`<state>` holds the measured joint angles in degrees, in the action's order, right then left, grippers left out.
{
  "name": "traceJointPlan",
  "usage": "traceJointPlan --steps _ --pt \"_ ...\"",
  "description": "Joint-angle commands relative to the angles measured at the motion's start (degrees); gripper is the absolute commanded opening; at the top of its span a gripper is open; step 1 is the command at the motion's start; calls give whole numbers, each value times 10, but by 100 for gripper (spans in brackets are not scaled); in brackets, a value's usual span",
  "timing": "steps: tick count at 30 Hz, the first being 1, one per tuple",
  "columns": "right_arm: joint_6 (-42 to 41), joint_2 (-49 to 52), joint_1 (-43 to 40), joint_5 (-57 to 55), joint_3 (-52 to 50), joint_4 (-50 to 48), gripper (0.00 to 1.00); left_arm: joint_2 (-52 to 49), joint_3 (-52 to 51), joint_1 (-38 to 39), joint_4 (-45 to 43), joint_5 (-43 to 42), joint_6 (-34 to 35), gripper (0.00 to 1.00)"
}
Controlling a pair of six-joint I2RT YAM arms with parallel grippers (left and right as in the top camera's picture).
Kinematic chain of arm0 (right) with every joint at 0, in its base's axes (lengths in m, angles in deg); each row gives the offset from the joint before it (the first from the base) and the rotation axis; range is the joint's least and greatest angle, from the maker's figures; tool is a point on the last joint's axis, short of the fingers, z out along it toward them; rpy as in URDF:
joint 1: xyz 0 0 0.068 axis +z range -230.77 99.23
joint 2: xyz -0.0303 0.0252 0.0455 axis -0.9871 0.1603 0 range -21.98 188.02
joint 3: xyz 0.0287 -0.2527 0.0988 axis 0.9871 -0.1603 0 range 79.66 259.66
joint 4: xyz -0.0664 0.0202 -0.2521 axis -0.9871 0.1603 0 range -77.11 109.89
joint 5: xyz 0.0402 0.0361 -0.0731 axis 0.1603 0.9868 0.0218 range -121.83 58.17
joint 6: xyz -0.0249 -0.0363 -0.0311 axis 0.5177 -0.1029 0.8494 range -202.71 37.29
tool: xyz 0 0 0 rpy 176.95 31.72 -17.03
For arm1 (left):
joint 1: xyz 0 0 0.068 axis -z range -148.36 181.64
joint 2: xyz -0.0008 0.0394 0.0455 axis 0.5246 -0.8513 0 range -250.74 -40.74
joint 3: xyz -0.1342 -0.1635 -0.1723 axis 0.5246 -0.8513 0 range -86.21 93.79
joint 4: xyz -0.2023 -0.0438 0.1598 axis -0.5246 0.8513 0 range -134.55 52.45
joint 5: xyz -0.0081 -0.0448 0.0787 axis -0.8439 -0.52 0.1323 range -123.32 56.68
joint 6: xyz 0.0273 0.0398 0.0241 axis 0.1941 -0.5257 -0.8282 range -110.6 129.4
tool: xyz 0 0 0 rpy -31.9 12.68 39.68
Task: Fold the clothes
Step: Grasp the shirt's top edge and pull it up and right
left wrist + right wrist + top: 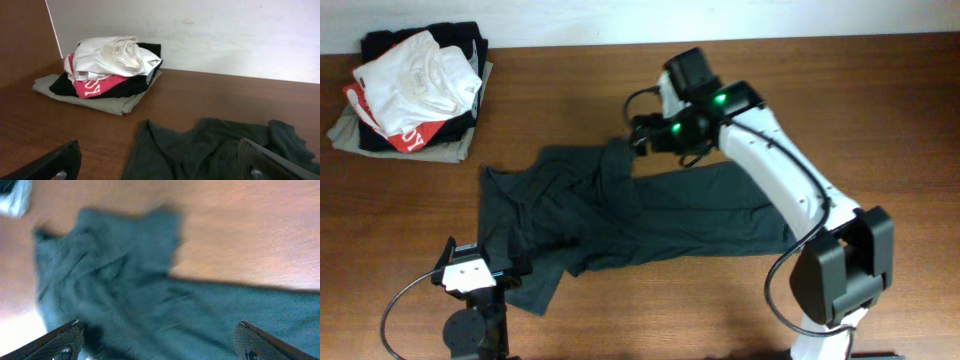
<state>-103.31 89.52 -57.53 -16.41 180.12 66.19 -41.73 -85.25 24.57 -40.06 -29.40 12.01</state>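
A dark green garment lies spread and wrinkled across the middle of the table, with a bunched-up fold at its top edge. My right gripper hovers over that fold. In the right wrist view its jaws are wide open with the green cloth beneath them, holding nothing. My left gripper hovers over the garment's front left corner. Its jaws are wide open and empty, with the green cloth just ahead of them.
A stack of folded clothes sits at the back left corner, with a crumpled white item on top and red, black and olive pieces below; it also shows in the left wrist view. A white wall borders the table's far edge.
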Motion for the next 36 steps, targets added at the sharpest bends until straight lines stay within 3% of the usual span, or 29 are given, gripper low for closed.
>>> traceJointPlan --steps 1,5,8,10,16,23,36 --pt "-6 14 -26 -51 -1 -24 98 3 -4 2 -2 4 -5 99" --pt "-21 47 -23 -6 -1 -52 98 3 -4 2 -2 4 -5 99" --pt "-21 85 1 -4 -1 -58 78 3 -4 2 -2 4 -5 99" --pt "-22 106 17 -4 -1 -58 72 3 -4 2 -2 4 -5 99" --pt "-24 127 64 32 -1 -57 68 3 -4 2 -2 4 -5 99" --pt "-24 150 101 0 -13 -56 67 3 -4 2 -2 4 -5 99" --pt "-24 181 84 -55 -17 -38 67 3 -4 2 -2 4 -5 99"
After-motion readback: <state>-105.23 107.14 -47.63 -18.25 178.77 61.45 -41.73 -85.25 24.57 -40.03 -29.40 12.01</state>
